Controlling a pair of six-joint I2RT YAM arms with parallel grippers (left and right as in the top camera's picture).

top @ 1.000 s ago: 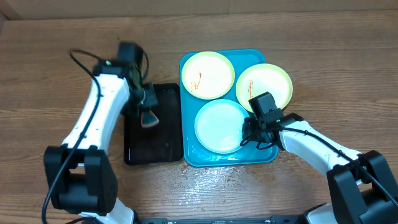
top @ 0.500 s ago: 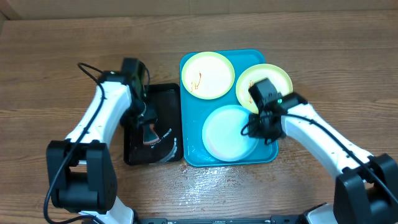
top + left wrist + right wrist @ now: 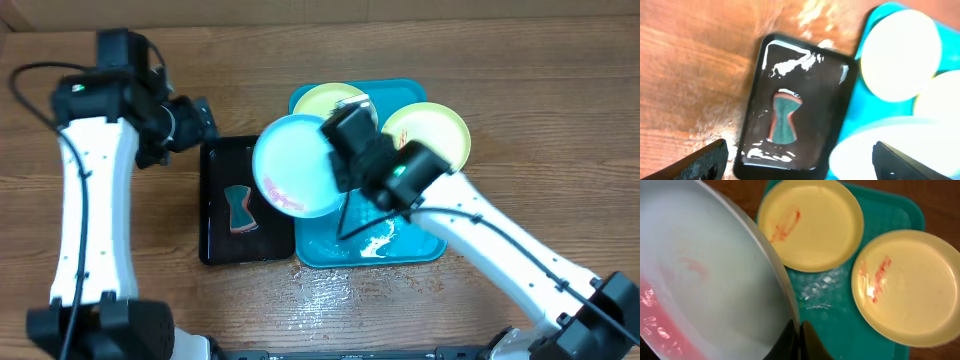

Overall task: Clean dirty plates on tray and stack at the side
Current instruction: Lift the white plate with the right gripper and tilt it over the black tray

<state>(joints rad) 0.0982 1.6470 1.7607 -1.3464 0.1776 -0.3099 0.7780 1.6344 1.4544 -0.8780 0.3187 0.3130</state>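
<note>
Desk of brown wood carries everything. At the far left the left pincer hangs above it, its fingers spread wide with nothing between them. Just right of it lies a wet black tray, with a small hourglass-shaped sponge, green with an orange edge, flat on its floor. Next, a pale teal plate is held tilted in the air over the seam between the black tray and the blue tray; pinkish liquid pools at its lower edge. The right pincer is clamped on this plate's rim. Behind it, the left yellow plate and the right yellow plate lie flat on the blue tray, side by side, each with a red smear. Water glistens on the blue tray's bare floor.
</note>
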